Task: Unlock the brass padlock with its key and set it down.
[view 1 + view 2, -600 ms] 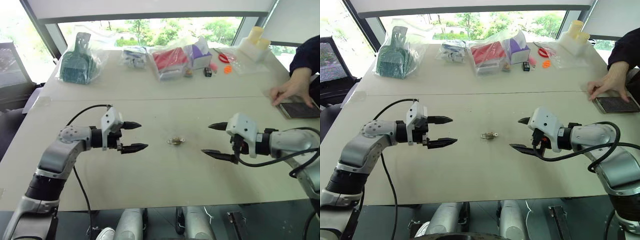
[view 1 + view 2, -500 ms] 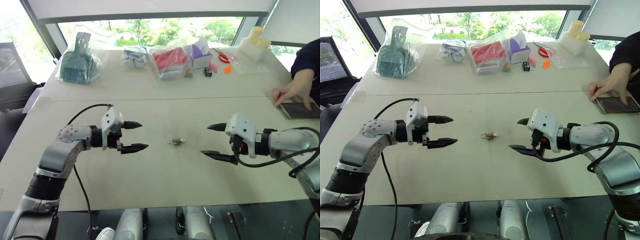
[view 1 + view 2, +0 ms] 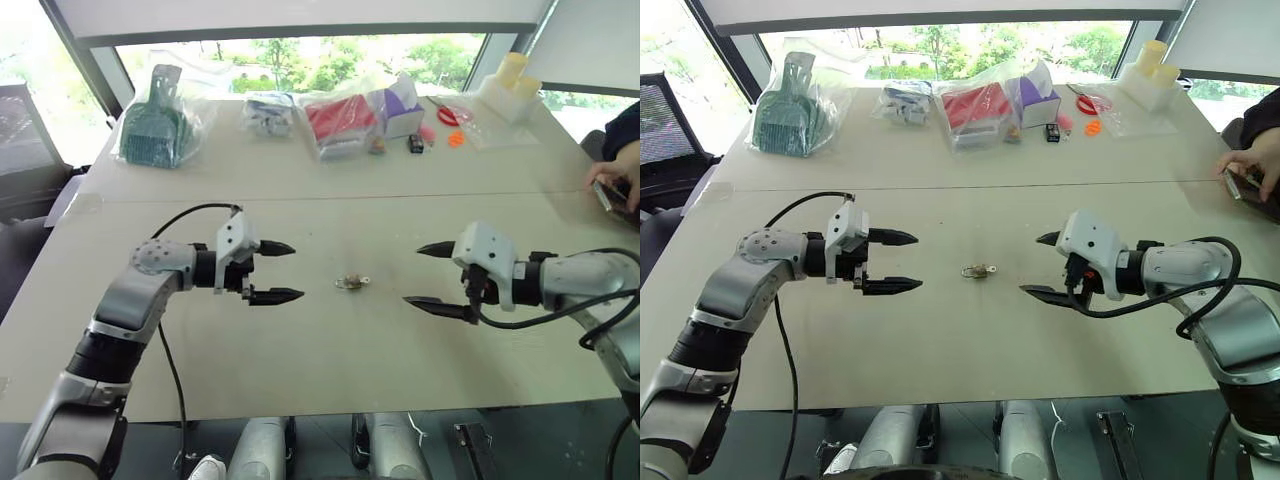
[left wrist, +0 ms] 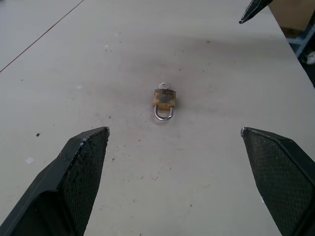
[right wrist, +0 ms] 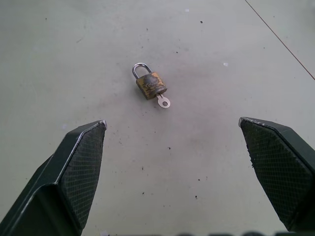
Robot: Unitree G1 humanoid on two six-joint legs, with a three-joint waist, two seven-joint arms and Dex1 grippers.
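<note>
My left black 2-fingered gripper (image 3: pixel 276 272) and right black 2-fingered gripper (image 3: pixel 429 277) hover level, pointing inward toward each other, fingers spread wide.

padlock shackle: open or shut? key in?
Shut: on the brass padlock, lying flat on the table, both shackle legs meet the body. Its key sticks out of the base, apparently inserted.

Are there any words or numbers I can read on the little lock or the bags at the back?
None can be read.
Brass padlock: faint marks on its face, too worn and small to read.
Key: no writing visible.
Bagged items at the table's far edge: any print is too small to read.
</note>
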